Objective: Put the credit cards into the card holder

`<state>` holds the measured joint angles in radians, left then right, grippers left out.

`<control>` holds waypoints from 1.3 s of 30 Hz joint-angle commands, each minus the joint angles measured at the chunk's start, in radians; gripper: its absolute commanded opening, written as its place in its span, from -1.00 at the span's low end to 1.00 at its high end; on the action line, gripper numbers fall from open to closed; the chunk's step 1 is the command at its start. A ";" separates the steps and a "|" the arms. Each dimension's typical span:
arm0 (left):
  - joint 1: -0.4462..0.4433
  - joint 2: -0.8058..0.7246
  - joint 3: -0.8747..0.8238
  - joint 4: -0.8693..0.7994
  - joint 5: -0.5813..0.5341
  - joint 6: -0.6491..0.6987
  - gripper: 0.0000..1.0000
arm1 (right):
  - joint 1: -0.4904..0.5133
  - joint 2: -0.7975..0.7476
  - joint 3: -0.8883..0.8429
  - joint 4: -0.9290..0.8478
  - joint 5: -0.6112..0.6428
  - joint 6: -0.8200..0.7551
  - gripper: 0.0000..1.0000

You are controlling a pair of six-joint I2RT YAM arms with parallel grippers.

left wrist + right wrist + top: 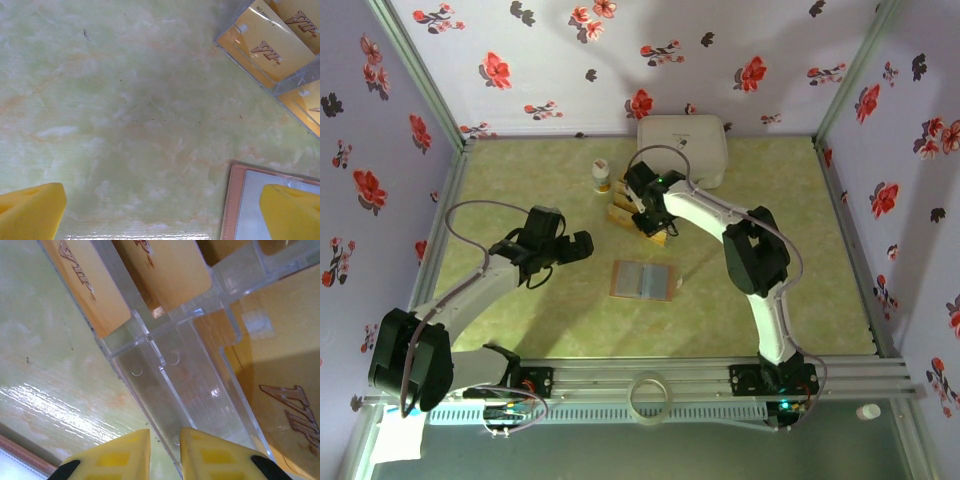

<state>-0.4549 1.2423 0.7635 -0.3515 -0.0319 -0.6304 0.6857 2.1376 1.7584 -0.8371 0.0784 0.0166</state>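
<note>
Overhead view: card holder (643,280) lies open at the middle of the desk (520,180), with no gold in it. The gold credit cards (620,218) sit in a clear rack (660,238) farther back, under the right tool (642,198). The left tool (578,246) hovers left of the holder.

Left wrist view: its fingers (30,210) are released wide, with the holder's corner at near right.

Right wrist view: fingers (120,457) are almost together at a rack wall. Whether they grasp anything cannot be told. Loading seems not yet begun.

Overhead wide; wrist views close, sharing clear tray (190,385).
</note>
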 commanded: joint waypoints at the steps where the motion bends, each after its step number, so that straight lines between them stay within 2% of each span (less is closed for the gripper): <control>1: 0.007 0.001 -0.009 0.016 0.012 -0.009 0.99 | 0.003 0.024 0.033 -0.034 -0.011 -0.015 -0.63; 6: 0.007 0.002 -0.008 0.017 0.013 -0.007 0.99 | -0.001 0.023 0.047 -0.046 -0.006 -0.032 -0.71; 11: 0.007 0.006 0.000 0.012 0.020 -0.002 0.99 | -0.009 -0.002 0.053 -0.050 -0.010 -0.119 -0.77; 17: 0.008 0.006 0.021 -0.012 0.028 0.015 0.99 | -0.018 -0.039 0.102 -0.094 -0.038 -0.185 -1.00; 26: 0.008 0.008 0.051 -0.040 0.053 0.049 0.99 | -0.021 -0.183 0.114 -0.150 -0.085 -0.139 -1.00; 29: 0.006 0.015 0.064 -0.046 0.073 0.068 0.99 | -0.027 -0.274 0.020 -0.082 -0.126 -0.044 -1.00; 32: -0.009 0.032 0.083 -0.050 0.086 0.091 0.99 | -0.037 -0.401 -0.156 0.080 -0.196 0.108 -1.00; 36: -0.048 0.082 0.125 -0.075 0.076 0.141 0.99 | -0.054 -0.584 -0.466 0.398 -0.288 0.362 -1.00; 39: -0.100 0.129 0.156 -0.101 0.009 0.184 0.99 | -0.066 -0.697 -0.709 0.655 -0.338 0.540 -1.00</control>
<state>-0.5186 1.3369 0.8787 -0.4026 0.0185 -0.5163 0.6304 1.5028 1.2007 -0.4793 -0.1738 0.3046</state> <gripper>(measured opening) 0.997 0.040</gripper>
